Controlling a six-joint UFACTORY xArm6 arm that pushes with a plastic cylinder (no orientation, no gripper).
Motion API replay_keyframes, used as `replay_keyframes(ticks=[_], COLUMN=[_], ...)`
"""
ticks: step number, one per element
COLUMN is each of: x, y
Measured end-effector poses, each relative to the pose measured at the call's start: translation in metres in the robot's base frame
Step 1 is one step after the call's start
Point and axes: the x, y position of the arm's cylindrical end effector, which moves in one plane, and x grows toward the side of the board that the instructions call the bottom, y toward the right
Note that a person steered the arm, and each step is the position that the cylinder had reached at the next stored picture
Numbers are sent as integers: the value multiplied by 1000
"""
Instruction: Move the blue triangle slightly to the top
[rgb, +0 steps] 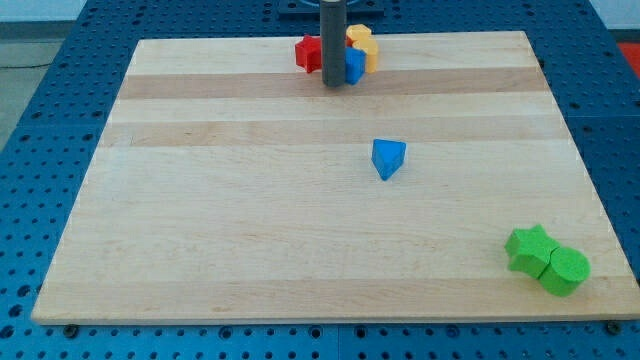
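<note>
Tool-wise, my tip (334, 86), a bare rod holding nothing, sits top centre, partly hiding a red (308, 52), yellow (361, 42) and blue cluster; the blue triangle (388, 158) lies well below-right, mid-desk (250, 220).

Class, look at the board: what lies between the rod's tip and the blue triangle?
Nothing. In the camera view, only bare wooden board separates my tip, near the view's top, from the blue triangle below it.

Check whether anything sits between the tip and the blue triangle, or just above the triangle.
Nothing visible does. My tip is at the view's top beside the clustered blocks; bare board separates it from the blue triangle.
</note>
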Motion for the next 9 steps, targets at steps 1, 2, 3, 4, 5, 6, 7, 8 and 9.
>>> replay_keyframes(ticks=[1, 2, 3, 4, 5, 6, 7, 8, 9], x=[-1, 0, 47, 96, 155, 222, 215, 191, 168], y=[-1, -6, 4, 66, 116, 110, 70, 72, 74])
